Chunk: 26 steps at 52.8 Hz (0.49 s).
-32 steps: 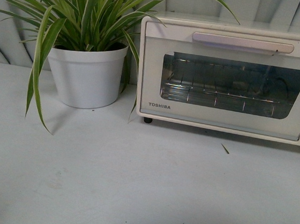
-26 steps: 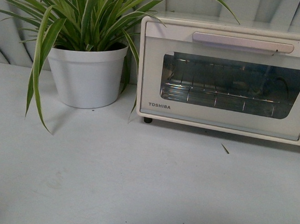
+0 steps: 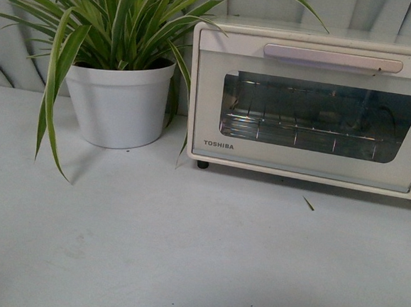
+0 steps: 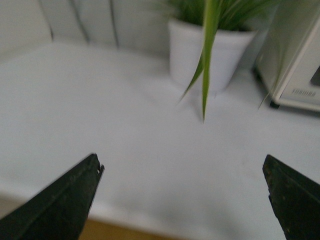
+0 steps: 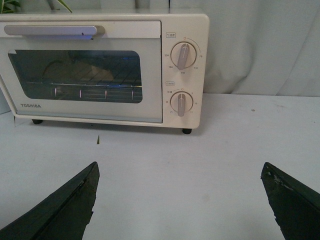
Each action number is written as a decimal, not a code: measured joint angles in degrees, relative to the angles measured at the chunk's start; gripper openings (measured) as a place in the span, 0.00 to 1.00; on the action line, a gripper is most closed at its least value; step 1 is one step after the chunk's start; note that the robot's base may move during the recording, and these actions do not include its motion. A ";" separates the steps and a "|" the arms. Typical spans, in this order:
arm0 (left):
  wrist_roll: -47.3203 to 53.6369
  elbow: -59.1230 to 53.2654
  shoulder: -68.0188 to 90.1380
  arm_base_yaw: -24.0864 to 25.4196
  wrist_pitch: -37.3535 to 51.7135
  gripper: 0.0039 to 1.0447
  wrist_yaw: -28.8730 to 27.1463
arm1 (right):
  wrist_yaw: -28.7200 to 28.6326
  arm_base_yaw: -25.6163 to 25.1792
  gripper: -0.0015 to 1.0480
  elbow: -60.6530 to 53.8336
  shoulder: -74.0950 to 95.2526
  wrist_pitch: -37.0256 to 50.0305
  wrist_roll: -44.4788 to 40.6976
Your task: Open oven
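front view: toshiba toaster oven (image 3: 309, 105) stands on the pale table (image 3: 183, 258) with its glass door (image 3: 315, 118) shut flat against the body. the long bar handle (image 3: 332, 59) runs across the top of that door, and a wire rack (image 3: 296, 137) shows through the window. a white pot (image 3: 118, 104) with a spider plant (image 3: 102, 17) sits just beside the oven, on the side of the toshiba lettering, some leaves reaching the oven's edge. a small leaf scrap (image 3: 308, 203) lies on the table just in front of the oven. neither of my arms shows in this view.

left wrist view: my left pincer (image 4: 181, 162) is released, its two dark fingers spread wide with only bare table between them. the pot is ahead and the oven's lettered corner is to the right of it, well apart from my fingertips.

right wrist view: my right pincer (image 5: 179, 169) is released too, spread wide over the table, facing the oven's front and near it but touching nothing. two knobs (image 5: 183, 55) sit one above the other beside the closed door.
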 joint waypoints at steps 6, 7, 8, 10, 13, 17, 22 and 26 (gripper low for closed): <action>-8.28 1.70 7.69 -4.11 -1.36 0.94 -2.95 | 0.00 0.00 0.91 0.00 0.00 0.00 0.00; -10.60 2.08 9.44 -5.01 -0.81 0.94 -2.62 | 0.00 0.00 0.91 0.00 0.00 0.00 0.00; -12.07 2.51 11.37 -5.90 -0.09 0.94 -2.27 | 0.00 0.00 0.91 0.00 0.00 0.00 0.00; -16.81 3.85 16.76 -8.35 2.64 0.94 -2.38 | 0.00 0.00 0.91 0.00 0.00 0.00 0.00; -24.63 6.84 26.75 -11.91 8.44 0.94 -2.40 | 0.00 0.00 0.91 0.00 0.00 0.00 0.00; -31.65 10.73 38.93 -15.45 15.78 0.94 -2.54 | 0.02 0.00 0.91 0.00 0.00 0.00 0.00; -37.79 14.80 50.69 -18.29 21.97 0.94 -1.53 | 0.00 0.00 0.91 0.00 0.00 0.00 0.00; -43.23 18.71 61.27 -20.83 26.36 0.94 -0.09 | 0.02 0.00 0.91 0.00 0.00 0.00 0.00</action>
